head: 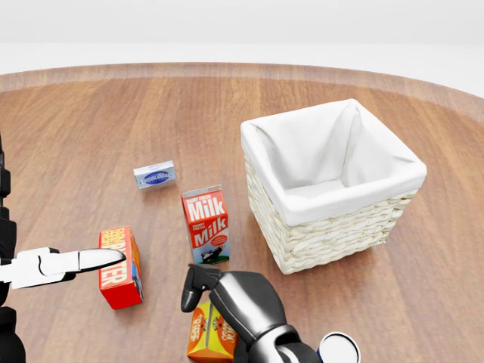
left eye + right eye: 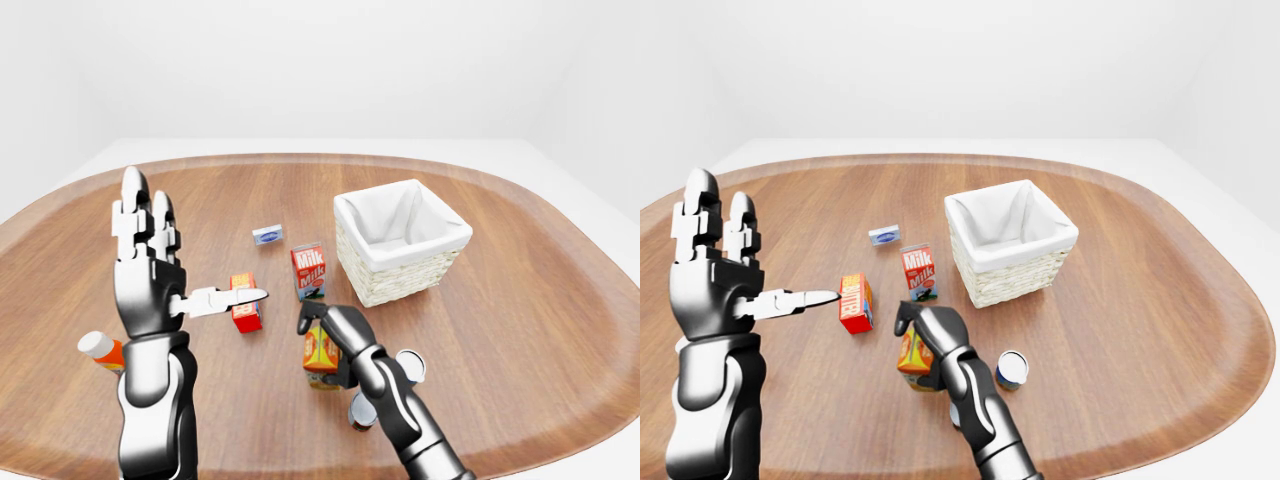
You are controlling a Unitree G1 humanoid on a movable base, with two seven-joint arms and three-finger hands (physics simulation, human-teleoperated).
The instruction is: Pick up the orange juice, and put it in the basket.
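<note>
Right hand (image 2: 923, 335) clamped on juice carton (image 2: 913, 356), tilted in the grip; carton light, stiff, slick-sided, best gripped mid-body; left hand (image 2: 150, 262) open, raised; basket (image 1: 333, 227) near

Bare simulated room: one wooden table (image 2: 520, 330), blank white walls (image 2: 300, 70).

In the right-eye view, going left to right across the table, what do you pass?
Raised left hand → red carton → small blue-and-white box → milk carton → blue can; the wicker basket spans above it.
</note>
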